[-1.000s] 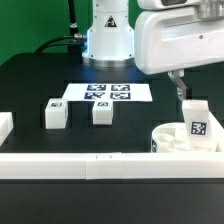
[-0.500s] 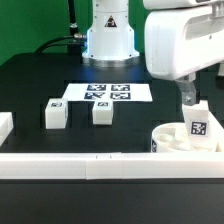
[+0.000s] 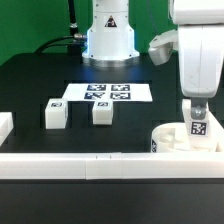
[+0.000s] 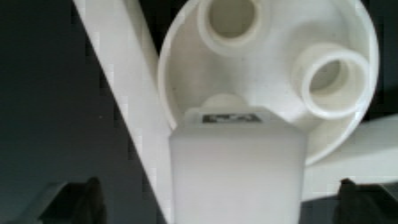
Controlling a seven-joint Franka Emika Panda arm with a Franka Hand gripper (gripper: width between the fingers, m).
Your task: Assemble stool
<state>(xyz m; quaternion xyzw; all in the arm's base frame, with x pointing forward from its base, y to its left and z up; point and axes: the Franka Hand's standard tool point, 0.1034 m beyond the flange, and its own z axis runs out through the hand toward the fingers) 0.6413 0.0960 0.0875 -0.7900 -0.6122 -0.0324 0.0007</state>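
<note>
The gripper (image 3: pixel 194 103) hangs over the upright leg (image 3: pixel 196 123) standing in the seat (image 3: pixel 168 139) at the exterior view's near right, by the rail (image 3: pixel 90 163). Its jaws are spread wide, either side of the leg, holding nothing. Two more legs (image 3: pixel 55 114) (image 3: pixel 102 113) lie on the table (image 3: pixel 40 80) near the marker board (image 3: pixel 106 93).
</note>
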